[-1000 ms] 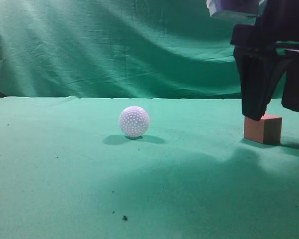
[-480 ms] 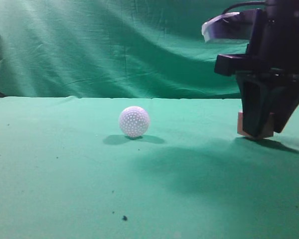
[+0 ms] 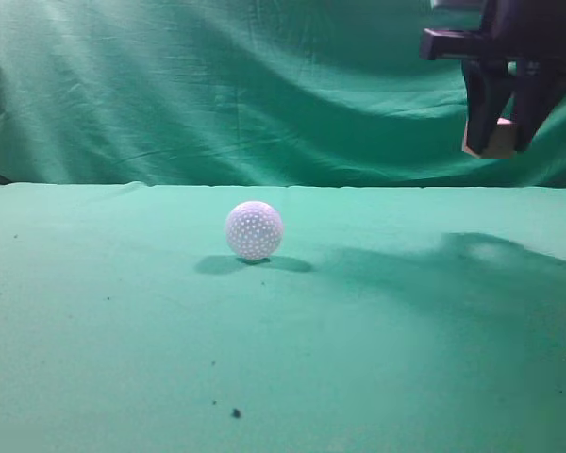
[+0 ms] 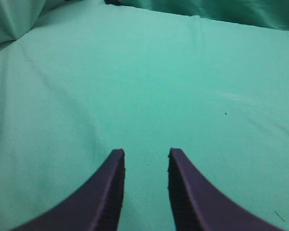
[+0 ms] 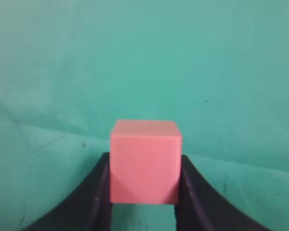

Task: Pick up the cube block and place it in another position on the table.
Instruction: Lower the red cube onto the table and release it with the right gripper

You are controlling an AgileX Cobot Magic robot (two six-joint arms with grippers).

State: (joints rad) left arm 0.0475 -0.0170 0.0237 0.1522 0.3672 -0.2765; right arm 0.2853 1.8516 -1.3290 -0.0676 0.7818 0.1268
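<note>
My right gripper (image 3: 502,140) is shut on the cube block (image 3: 498,142), a small reddish-pink cube, and holds it high above the green table (image 3: 264,340) at the upper right of the exterior view. In the right wrist view the cube block (image 5: 144,161) sits squarely between the two dark fingers of the right gripper (image 5: 144,192), with the table far below. My left gripper (image 4: 145,156) is open and empty over bare green cloth; it does not show in the exterior view.
A white dimpled ball (image 3: 254,230) rests on the table left of centre. A wrinkled green cloth backdrop (image 3: 217,94) hangs behind the table. A few dark specks (image 3: 236,412) lie on the cloth near the front.
The right gripper came down around the cube block on the table, shut on it, and has lifted it well above the surface. The ball has not moved.
</note>
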